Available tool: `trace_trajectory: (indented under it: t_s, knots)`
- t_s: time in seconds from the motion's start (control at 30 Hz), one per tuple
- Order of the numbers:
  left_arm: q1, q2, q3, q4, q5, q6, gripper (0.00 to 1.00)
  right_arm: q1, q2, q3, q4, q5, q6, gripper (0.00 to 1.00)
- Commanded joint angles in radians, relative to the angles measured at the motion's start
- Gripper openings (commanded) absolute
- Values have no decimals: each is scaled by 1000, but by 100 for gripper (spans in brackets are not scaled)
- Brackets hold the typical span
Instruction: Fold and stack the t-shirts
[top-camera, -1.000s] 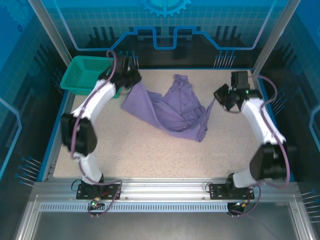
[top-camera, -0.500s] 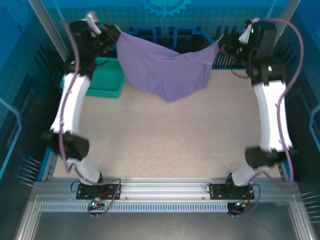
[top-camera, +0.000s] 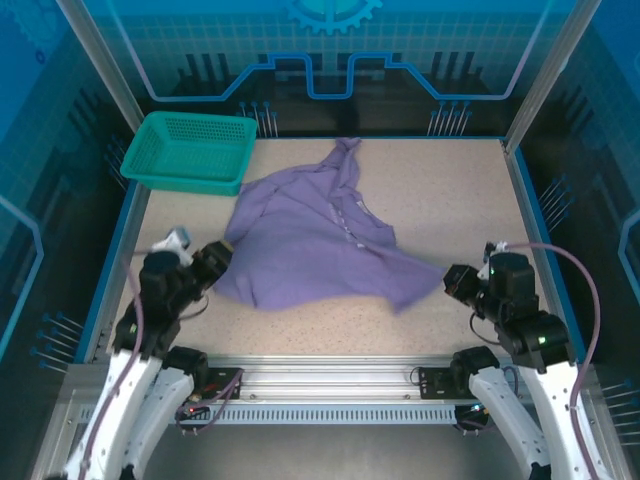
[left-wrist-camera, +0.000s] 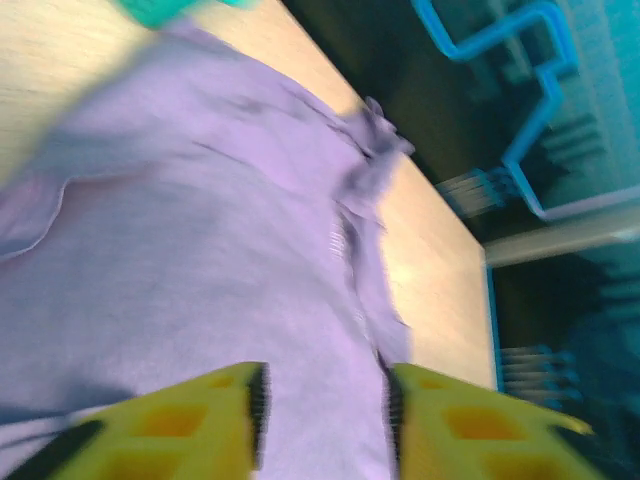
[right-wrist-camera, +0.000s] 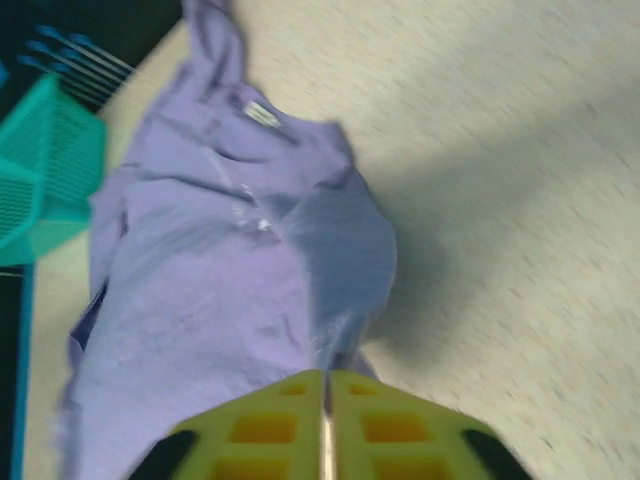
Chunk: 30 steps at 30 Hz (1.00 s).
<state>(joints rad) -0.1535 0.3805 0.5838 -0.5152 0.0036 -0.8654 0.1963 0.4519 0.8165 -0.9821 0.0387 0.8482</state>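
We see the lavender t-shirt (top-camera: 300, 240) lying loosely spread on the speckled table (top-camera: 450, 190), left of the middle, rumpled rather than flat. One narrow part of it reaches toward the far edge. Its broad body runs toward the near side. From there a tapering flap stretches to the near right. The teal mesh basket (top-camera: 185, 180) sits at the far left corner of the table, just beside the shirt's far left edge; we cannot tell whether the two touch. The left gripper (top-camera: 222, 258) is raised at the near left, right at the shirt's near left corner. In the left wrist view its yellow fingers (left-wrist-camera: 190, 420) stand apart, with a clear gap between them. The purple cloth (left-wrist-camera: 200, 250) spreads out beyond that gap, and we cannot tell whether either pad touches it. The right gripper (top-camera: 455, 282) is raised at the near right, at the tip of the tapering flap. In the right wrist view its fingers (right-wrist-camera: 270, 425) are almost together, with only a thin pale line between them. The shirt (right-wrist-camera: 220, 270) narrows to a point that runs into that slit, so we read it as pinched there. That view also shows a small white label (right-wrist-camera: 262, 114) near the shirt's far end and the basket (right-wrist-camera: 40, 170) at the left. Both wrist views are blurred.
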Motion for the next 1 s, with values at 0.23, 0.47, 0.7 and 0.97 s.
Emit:
trace_trajectory:
  t_s: [0.23,0.47,0.7,0.97]
  knots:
    - [-4,131,116,-7,-177,107,54,14,47,-6,131,134,117,52]
    - [-175,771,306,131,-75,221,56,234,785,372,218,99,-164,47]
    - [-209,1206,439,255,-114,178,55,327,1470,902,165,3,-312,37]
    - [-172,1392,449,306,-205,157,56,371,2040,1603,-88,-120,-407,36]
